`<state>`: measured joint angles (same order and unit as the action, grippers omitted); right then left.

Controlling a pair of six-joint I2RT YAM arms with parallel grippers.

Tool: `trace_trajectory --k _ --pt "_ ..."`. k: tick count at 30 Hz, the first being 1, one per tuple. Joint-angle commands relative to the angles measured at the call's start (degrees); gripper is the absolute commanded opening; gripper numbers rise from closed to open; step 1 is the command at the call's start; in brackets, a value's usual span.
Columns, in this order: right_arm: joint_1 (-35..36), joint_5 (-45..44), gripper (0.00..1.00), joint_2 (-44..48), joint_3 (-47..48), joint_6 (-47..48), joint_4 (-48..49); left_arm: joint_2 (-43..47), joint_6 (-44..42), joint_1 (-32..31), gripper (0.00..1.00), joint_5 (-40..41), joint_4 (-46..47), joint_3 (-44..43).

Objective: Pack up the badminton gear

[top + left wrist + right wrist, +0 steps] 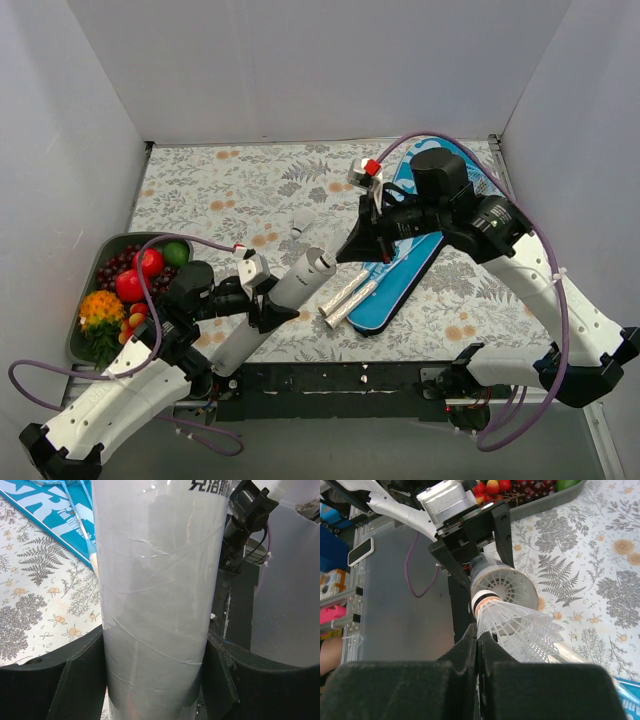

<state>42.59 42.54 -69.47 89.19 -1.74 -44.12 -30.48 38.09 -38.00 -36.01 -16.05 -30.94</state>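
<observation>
White cardboard tube (155, 580) is clamped around its body by the left gripper (258, 293) and tilted, so that its open mouth is offered to the other arm. A small shuttlecock (515, 630) is pinched by its skirt in the tightly closed right gripper (477, 647), cork aimed at that mouth, apparently for insertion. The rackets (345, 297) are left at the blue cover (400, 280), handles protruding.
</observation>
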Motion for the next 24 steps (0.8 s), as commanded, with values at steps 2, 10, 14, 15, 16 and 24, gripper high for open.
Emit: trace_trajectory --k 2,10,14,15,16,24 --pt "5.13 -4.83 0.01 -2.51 4.50 -1.07 -1.14 2.35 0.15 -0.32 0.59 -0.64 -0.91 -1.84" --pt "6.89 -6.60 0.01 -4.88 5.12 -1.08 -0.71 4.20 0.32 -0.50 0.59 -1.43 -1.00 -1.41" --pt "8.12 -6.60 0.01 -6.81 5.91 -0.72 -1.23 4.46 0.32 -0.67 0.59 -1.52 -0.91 -1.41" --pt "8.47 -6.68 0.01 -7.34 6.08 -0.72 -1.23 4.55 0.32 -0.67 0.59 -1.43 -1.00 -1.41" --pt "9.35 -6.69 0.01 -8.39 6.26 -0.64 -1.32 4.46 0.32 -0.76 0.59 -1.35 -0.91 -1.32" --pt "13.92 -7.56 0.01 -12.18 5.65 -0.02 -1.06 5.25 0.41 -1.02 0.59 -0.64 -0.56 -0.70"
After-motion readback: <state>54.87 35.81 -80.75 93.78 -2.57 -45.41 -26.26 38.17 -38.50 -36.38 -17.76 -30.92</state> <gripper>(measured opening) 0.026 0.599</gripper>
